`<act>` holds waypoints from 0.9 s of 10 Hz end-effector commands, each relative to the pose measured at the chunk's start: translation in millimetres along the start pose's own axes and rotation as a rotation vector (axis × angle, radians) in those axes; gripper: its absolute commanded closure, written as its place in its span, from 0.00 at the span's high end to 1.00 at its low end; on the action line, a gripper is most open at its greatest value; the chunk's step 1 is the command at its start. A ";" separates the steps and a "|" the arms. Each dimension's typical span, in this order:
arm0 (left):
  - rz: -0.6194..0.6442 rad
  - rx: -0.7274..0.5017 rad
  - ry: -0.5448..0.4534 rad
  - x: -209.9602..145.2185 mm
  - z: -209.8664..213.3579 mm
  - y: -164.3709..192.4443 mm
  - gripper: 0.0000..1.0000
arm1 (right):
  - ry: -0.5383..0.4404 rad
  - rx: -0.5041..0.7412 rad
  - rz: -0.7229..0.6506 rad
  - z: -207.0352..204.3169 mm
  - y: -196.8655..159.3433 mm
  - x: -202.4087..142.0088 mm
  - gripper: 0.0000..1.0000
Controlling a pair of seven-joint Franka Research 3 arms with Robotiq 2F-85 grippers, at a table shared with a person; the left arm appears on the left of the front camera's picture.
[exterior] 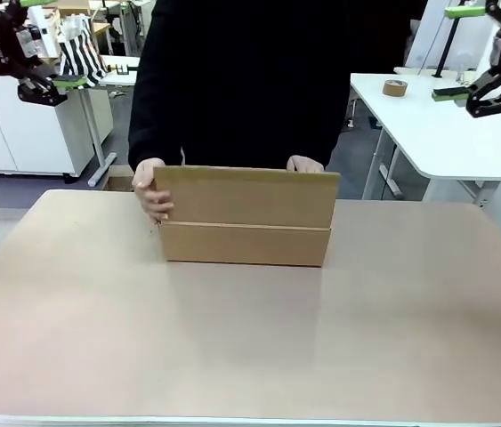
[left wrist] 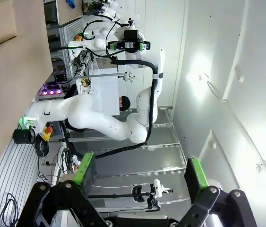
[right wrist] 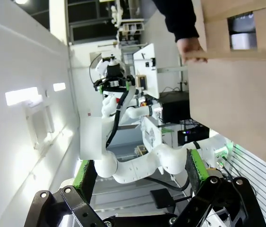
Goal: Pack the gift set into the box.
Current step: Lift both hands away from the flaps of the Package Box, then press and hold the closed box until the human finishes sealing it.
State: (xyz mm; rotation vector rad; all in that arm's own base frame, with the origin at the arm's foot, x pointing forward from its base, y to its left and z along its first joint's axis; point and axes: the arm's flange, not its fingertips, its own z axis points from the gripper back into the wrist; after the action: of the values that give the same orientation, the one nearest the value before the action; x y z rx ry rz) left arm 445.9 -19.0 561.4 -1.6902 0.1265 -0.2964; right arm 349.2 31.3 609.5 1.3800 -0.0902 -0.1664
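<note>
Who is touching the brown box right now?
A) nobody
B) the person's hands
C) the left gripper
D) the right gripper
B: the person's hands hold the box at its far side, while the left gripper and the right gripper hang open up high, apart from it.

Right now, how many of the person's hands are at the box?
2. One hand grips the box at its picture-left end. The other hand shows behind its top edge near the right end, mostly hidden; contact there can't be confirmed.
</note>
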 end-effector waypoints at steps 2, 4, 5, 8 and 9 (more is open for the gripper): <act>-0.023 -0.011 -0.005 1.1 3.3 -2.0 1.00 | 0.000 0.024 0.008 -0.1 3.3 0.1 1.00; -0.023 -0.011 -0.005 1.1 3.3 -2.0 1.00 | 0.000 0.024 0.008 -0.1 3.3 0.1 1.00; -0.023 -0.011 -0.005 1.1 3.3 -2.0 1.00 | 0.000 0.024 0.008 -0.1 3.3 0.1 1.00; -0.023 -0.011 -0.005 1.1 3.3 -2.0 1.00 | 0.000 0.024 0.008 -0.1 3.3 0.1 1.00; -0.023 -0.011 -0.005 1.1 3.3 -2.0 1.00 | 0.000 0.024 0.008 -0.1 3.3 0.1 1.00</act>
State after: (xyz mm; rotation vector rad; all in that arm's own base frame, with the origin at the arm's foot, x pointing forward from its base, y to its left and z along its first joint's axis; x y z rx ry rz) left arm 446.0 -17.5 561.3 -1.6903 0.1236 -0.2937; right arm 349.2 31.0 609.5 1.3801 -0.0904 -0.1669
